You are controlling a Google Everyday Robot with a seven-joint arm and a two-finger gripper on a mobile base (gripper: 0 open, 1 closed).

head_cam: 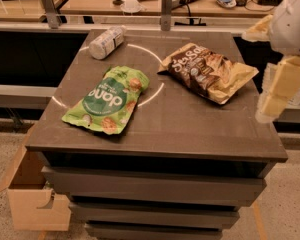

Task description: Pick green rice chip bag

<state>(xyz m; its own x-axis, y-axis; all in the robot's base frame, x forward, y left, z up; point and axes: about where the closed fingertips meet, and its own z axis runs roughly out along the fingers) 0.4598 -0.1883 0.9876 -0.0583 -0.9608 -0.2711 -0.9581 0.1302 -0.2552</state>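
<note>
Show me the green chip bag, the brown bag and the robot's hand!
green rice chip bag point(105, 100): camera view, on its dark green circle.
brown-and-cream snack bag point(200, 69): camera view, on its brown front.
gripper point(272, 101): camera view, on its cream lower end, far right, apart from both bags.

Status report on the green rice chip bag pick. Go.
Gripper at right edge of table, well off target. Green rice chip bag flat on left half, untouched. Brown snack bag lies between the two; bottle behind the green bag, apart.
</note>
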